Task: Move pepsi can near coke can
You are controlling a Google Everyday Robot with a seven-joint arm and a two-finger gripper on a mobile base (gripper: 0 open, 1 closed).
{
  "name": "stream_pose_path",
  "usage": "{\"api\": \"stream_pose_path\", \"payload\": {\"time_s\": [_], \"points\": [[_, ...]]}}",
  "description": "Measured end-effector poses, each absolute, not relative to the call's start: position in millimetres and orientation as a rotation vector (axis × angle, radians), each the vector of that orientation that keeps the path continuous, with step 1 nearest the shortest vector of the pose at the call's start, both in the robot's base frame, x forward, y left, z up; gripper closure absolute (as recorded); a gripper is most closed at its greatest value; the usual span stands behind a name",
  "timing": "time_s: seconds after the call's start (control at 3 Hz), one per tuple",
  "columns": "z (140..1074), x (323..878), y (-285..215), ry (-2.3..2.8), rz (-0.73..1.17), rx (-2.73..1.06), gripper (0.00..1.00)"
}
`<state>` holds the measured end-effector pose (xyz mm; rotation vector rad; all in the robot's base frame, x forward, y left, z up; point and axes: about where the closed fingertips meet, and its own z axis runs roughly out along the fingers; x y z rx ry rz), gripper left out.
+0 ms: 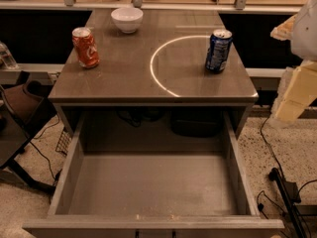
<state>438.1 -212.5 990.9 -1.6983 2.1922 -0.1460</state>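
Grey table (pixel 124 83) stood with drawer (pixel 148 182) open. The gripper (pixel 296 88) sat at right frame edge, off the table; it was open. White bowl (pixel 127 19) rear centre. Upright pepsi can (pixel 218 51) on the right, coke can (pixel 85 47) on the left, well apart.

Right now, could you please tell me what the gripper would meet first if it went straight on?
The gripper, at the right edge beside the table, points mostly down, so the floor there would likely come first; its height and depth are unclear.
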Motion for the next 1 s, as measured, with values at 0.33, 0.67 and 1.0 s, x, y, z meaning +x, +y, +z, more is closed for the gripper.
{"api": "stream_pose_path", "payload": {"time_s": [0.33,0.67,1.0], "points": [[991,438,-213,2.192,-0.146,-1.698,0.00],[989,445,-217,2.192,-0.127,-1.648,0.00],[982,474,-237,2.212,-0.087,-1.432,0.00]]}}
